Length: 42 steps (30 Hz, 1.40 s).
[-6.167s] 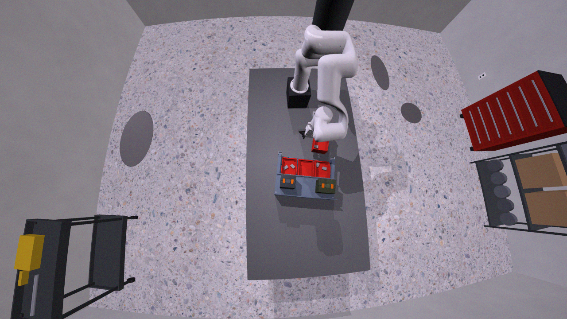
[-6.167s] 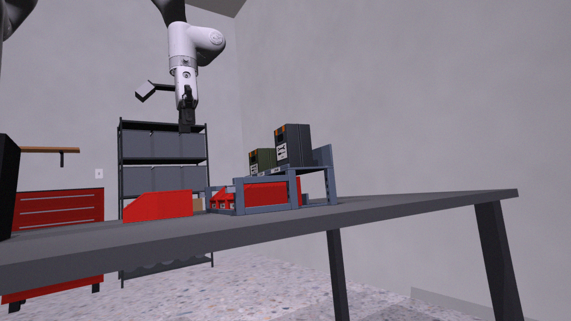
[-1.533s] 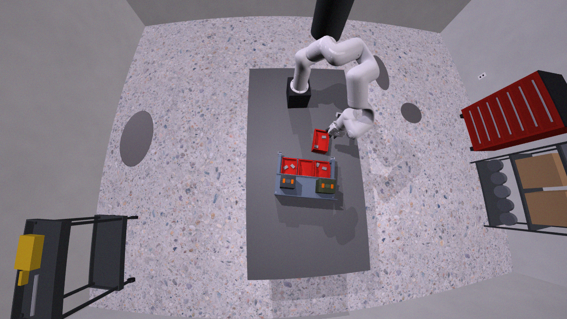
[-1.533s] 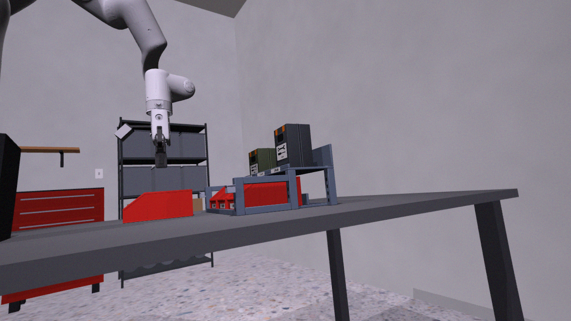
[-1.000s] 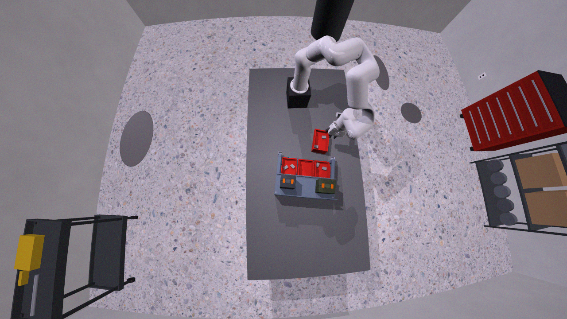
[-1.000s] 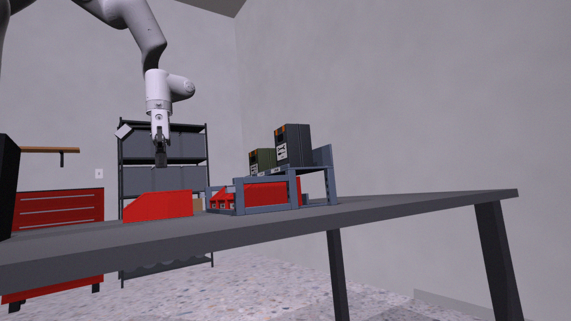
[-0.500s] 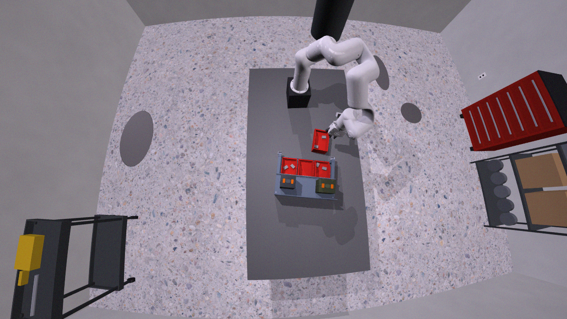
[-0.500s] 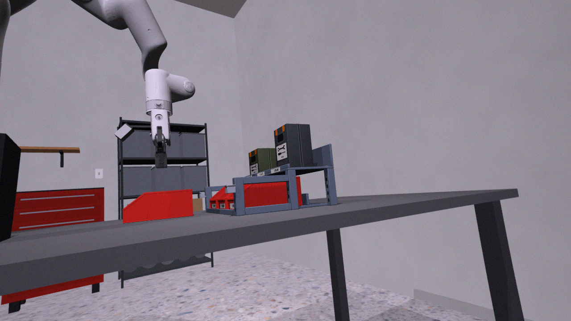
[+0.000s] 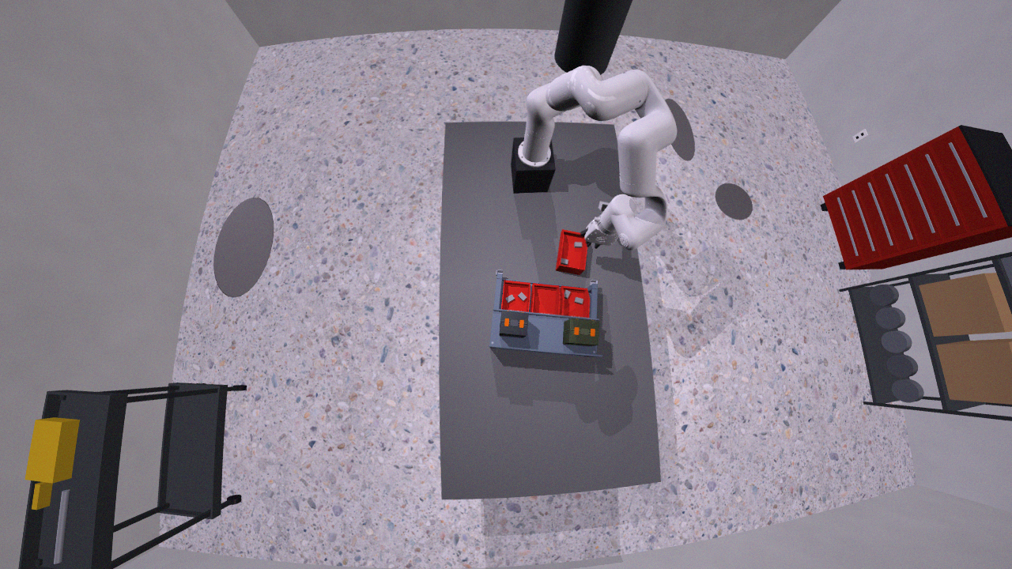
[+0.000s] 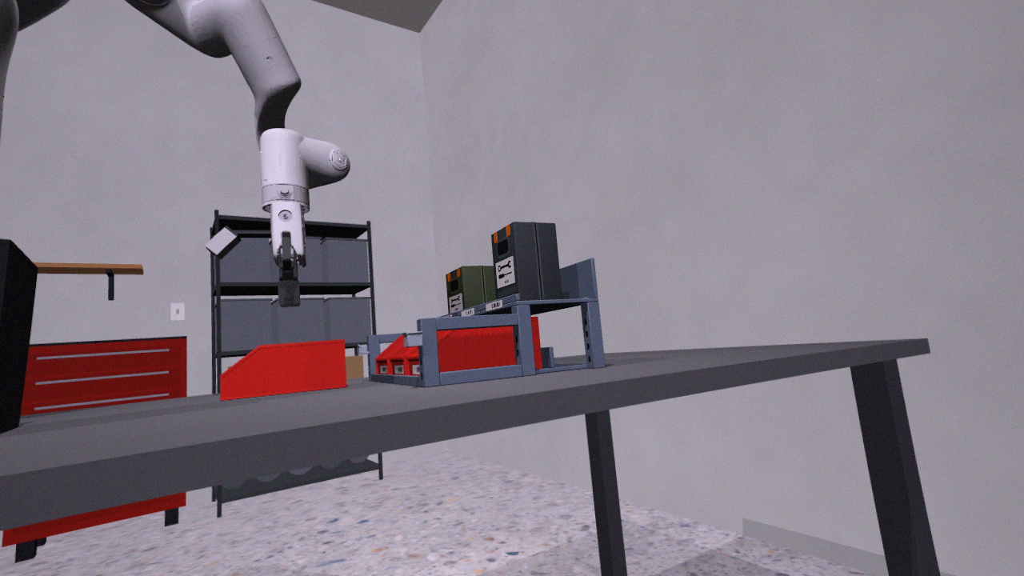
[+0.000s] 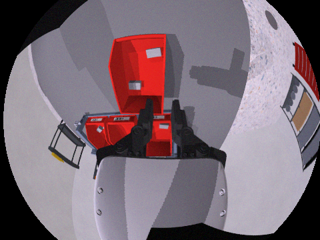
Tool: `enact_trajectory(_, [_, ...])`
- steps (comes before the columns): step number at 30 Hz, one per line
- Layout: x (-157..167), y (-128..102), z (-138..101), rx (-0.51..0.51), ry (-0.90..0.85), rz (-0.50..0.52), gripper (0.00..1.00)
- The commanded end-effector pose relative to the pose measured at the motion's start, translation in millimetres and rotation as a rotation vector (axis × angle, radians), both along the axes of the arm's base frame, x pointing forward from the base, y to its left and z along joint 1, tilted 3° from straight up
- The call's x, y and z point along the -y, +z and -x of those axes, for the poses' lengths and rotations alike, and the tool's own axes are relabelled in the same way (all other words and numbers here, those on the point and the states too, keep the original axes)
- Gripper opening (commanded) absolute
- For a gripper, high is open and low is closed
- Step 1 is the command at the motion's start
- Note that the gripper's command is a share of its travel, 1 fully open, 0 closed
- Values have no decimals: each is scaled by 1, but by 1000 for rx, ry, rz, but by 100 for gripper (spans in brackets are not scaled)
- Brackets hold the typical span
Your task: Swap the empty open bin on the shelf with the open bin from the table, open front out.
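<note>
A red open bin (image 9: 573,250) holding two grey parts stands on the table top, between the arm's base and the shelf. It also shows in the side view (image 10: 284,369) and the wrist view (image 11: 140,73). The blue-grey shelf (image 9: 546,318) holds three red bins: the left bin (image 9: 517,297) and the right bin (image 9: 575,299) hold parts, and the middle bin (image 9: 546,298) is empty. My gripper (image 10: 288,294) points straight down, a little above the table bin's right edge. Its fingers are partly apart with nothing between them.
A dark grey box (image 9: 512,325) and a green box (image 9: 580,330) stand on the shelf's upper board. The arm's black base block (image 9: 532,169) is at the table's far end. A red tool cabinet (image 9: 919,197) and racks stand off the table.
</note>
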<state>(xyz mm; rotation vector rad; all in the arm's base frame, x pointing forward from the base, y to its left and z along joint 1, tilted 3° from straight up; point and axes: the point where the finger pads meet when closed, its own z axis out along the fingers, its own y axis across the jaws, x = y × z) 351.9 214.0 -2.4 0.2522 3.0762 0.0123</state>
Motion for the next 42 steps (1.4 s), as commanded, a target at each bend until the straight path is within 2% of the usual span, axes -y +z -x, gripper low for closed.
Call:
enact_trajectory(1, [-1,-7,-1,2,0,-2,26])
enact_trajectory(25, [-1,-49,-4,2,0,-2,26])
enact_trajectory(42, [-1,-58,-5,2,0,-2,26])
